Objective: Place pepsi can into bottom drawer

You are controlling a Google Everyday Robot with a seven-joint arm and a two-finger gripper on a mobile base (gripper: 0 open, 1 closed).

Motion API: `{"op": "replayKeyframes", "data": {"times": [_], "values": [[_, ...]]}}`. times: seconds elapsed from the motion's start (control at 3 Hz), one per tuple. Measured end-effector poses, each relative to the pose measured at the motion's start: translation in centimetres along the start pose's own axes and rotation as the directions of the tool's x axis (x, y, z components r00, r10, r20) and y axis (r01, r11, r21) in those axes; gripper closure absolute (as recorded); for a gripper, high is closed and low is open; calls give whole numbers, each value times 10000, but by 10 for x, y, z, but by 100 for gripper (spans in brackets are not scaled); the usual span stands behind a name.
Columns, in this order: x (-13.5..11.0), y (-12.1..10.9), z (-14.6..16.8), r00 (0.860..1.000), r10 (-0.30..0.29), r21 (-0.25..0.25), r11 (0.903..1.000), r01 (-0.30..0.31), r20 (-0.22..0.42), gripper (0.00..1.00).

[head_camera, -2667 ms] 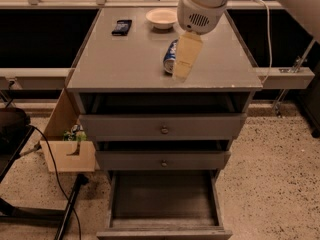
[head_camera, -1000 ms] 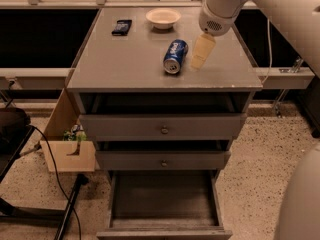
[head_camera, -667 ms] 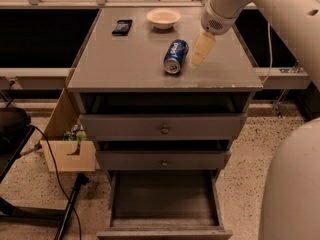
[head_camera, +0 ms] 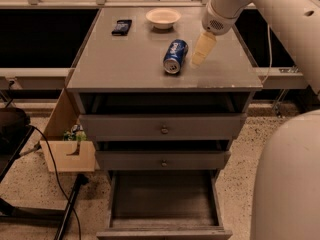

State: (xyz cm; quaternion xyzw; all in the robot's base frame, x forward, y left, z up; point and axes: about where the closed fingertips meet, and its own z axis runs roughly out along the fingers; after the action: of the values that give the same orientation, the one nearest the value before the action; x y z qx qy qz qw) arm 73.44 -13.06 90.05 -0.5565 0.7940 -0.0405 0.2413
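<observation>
Cabinet top (head_camera: 125,59) holds pepsi can (head_camera: 175,56), jaws beside; bottom drawer (head_camera: 165,196) open.

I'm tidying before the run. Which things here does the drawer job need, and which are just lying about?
Needed:
can, lying on its side
bottom drawer, open
end effector, close beside the can

Lying about:
bowl
phone
cardboard box

Smooth white arm (head_camera: 282,9), rounded wrist (head_camera: 220,13), cream gripper (head_camera: 201,50) over cabinet top (head_camera: 125,61)
</observation>
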Motion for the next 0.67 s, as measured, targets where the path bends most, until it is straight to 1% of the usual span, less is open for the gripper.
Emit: {"op": "replayKeyframes", "data": {"times": [0.33, 0.67], "values": [[-2, -9, 16, 9997, -41, -484, 9988, 52, 222, 0], [-4, -13, 28, 9990, -43, -844, 9964, 79, 437, 0]]}}
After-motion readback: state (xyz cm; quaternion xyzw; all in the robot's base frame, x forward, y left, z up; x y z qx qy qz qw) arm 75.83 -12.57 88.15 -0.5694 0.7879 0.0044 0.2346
